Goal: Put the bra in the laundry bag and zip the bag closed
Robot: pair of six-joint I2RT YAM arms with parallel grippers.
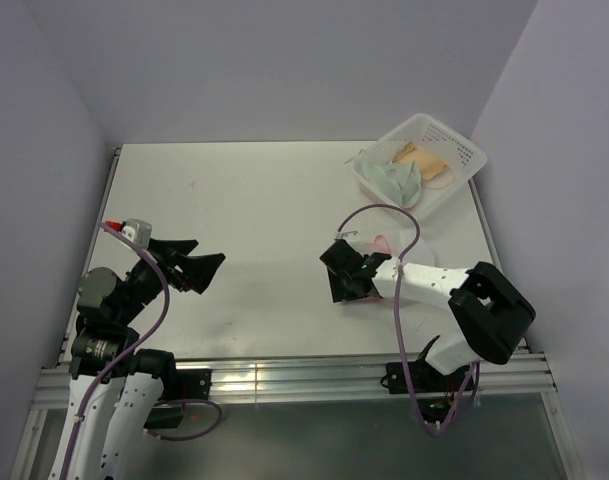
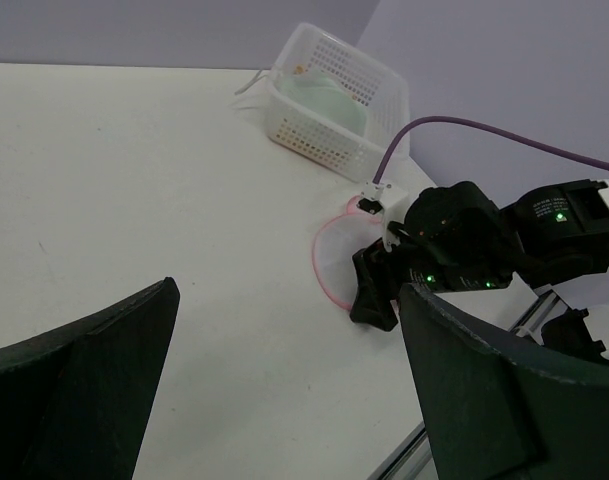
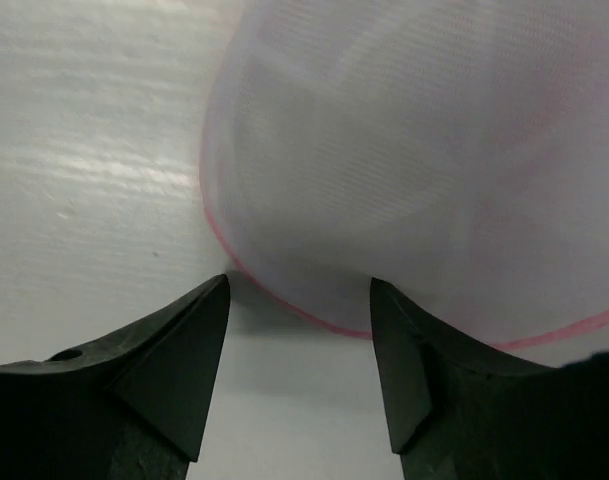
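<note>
The laundry bag (image 1: 382,243) lay flat on the right half of the white table (image 1: 244,220), well short of the white perforated basket (image 1: 424,150) in the far right corner. Seen from the right wrist, the bag (image 3: 414,150) was a rounded pouch of translucent white mesh, softly domed, with a thin pink band running round its lower edge. Whether its zipper was done up could not be made out. From the left wrist it (image 2: 334,255) read as a pale disc ringed in pink, partly hidden behind the right arm.

The right gripper (image 1: 349,280) stood over the near edge of the bag with its black fingers (image 3: 174,370) spread apart and that edge between them. The pink rim lay just at their tips, though contact could not be confirmed. The left gripper (image 1: 209,252) hung above the left side of the table, well apart from the bag, its jaws likewise wide and holding nothing (both dark fingers (image 2: 84,400) framed its own camera's view).

The bra (image 1: 394,180), pale mint green, sat in the basket alongside a tan item (image 1: 424,158). From the left wrist the green fabric (image 2: 319,100) showed above the basket's (image 2: 324,140) wall. A purple cable (image 1: 384,210) looped over the right arm.
</note>
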